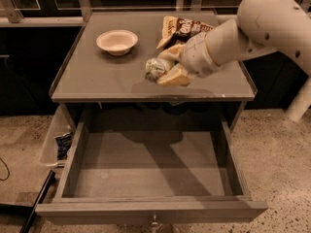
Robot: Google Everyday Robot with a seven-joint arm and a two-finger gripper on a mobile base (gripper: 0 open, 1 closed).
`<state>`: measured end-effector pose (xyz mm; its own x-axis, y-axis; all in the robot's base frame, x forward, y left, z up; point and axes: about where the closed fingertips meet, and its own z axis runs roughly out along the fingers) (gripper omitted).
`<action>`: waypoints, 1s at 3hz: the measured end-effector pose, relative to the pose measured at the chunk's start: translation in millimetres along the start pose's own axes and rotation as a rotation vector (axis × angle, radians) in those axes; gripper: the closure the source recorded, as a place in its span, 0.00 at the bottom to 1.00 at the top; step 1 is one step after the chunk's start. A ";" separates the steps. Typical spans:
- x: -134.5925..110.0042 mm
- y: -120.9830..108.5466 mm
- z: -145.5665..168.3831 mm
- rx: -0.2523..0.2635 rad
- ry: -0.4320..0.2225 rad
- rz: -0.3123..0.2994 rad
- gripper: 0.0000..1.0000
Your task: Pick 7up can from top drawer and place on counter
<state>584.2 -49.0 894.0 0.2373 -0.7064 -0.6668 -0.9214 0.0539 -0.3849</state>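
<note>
My gripper (163,71) is shut on the 7up can (155,69), a pale silvery can with green marks, lying sideways between the cream fingers (174,76). It hangs just above the front part of the grey counter (97,76), with its shadow on the surface below. The white arm reaches in from the upper right. The top drawer (146,169) stands pulled out below the counter, its flat bottom bare, with a small metal knob (154,221) on the front board.
A cream bowl (117,41) sits on the counter at the back left. A brown-and-cream snack bag (183,29) lies at the back, partly behind the arm. A clear bin (56,142) stands on the speckled floor left of the drawer.
</note>
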 end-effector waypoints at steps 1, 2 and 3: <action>-0.6 -52.7 4.9 0.022 -0.029 -0.012 1.00; 13.2 -93.0 16.2 0.038 -0.062 0.016 1.00; 33.8 -114.3 27.9 0.041 -0.075 0.068 1.00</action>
<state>706.1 -59.3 897.6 0.1985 -0.6454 -0.7376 -0.9230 0.1301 -0.3622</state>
